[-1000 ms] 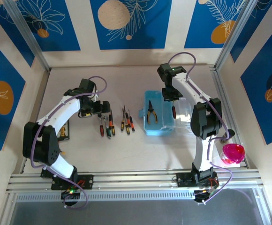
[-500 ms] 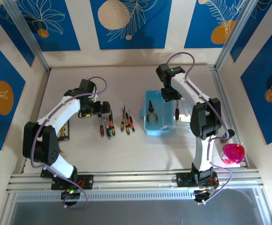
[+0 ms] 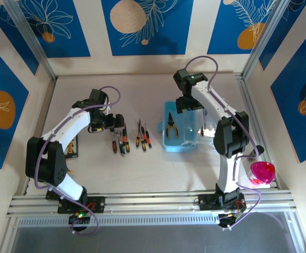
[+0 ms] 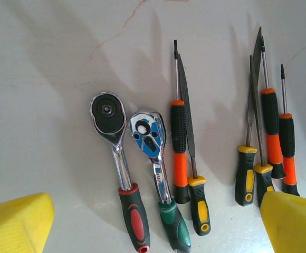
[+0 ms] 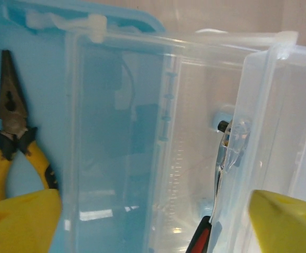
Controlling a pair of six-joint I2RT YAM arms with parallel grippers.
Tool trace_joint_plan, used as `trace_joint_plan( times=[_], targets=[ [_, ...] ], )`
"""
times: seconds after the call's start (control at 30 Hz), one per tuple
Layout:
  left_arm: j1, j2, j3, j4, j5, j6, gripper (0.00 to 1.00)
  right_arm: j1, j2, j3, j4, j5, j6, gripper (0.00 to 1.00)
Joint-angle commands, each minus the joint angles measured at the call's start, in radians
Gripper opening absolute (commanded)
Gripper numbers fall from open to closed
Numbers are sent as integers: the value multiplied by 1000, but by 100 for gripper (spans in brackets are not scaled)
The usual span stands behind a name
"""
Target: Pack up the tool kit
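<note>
**A:** What's the room like from above?

**B:** A pale table (image 3: 142, 174) stands inside cream walls hung with blue leaf-print posters (image 3: 142, 26). There are two arms. One light-blue case (image 3: 168, 143) sits at 3 o'clock from the table's middle, with one pair of pliers (image 3: 170, 128) in it. A row of tools (image 3: 131, 138) lies near the centre and one pink cup (image 3: 262, 173) is at 4 o'clock. The left gripper (image 3: 116, 121) hangs over the row's left end. The right gripper (image 3: 187, 104) is over the case's far end.

**A:** The left wrist camera?

**B:** It looks down on the same pale surface. I count two ratchets (image 4: 112, 142), three orange-black screwdrivers (image 4: 179, 147) and three yellow-black ones (image 4: 246, 179). Its yellow fingers (image 4: 16, 224) sit at 7 and 5 o'clock, spread wide and holding nothing.

**A:** The right wrist?

**B:** Its fingers are also wide apart, with nothing gripped. The pliers lie at 9 o'clock on the blue floor. One clear lid (image 5: 142, 132) spans the middle. One red-handled ratchet (image 5: 224, 153) shows through the plastic at 5 o'clock.
</note>
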Motion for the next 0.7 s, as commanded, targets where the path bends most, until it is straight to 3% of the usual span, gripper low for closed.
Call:
trace_joint_plan(
  times=[0.0,0.33,0.6,0.67],
  targets=[
    [9,-14,14,-16,16,22,100,15,-61,38,-29,-44,-16,100],
    [-11,14,72,2,34,25,100,40,-169,-23,80,-260,-44,99],
    [-168,175,227,-37,11,22,100,48,-203,-93,122,-315,-54,99],
    [-194,209,229,-32,1,5,95,47,-216,-118,137,-331,-54,99]
  ],
)
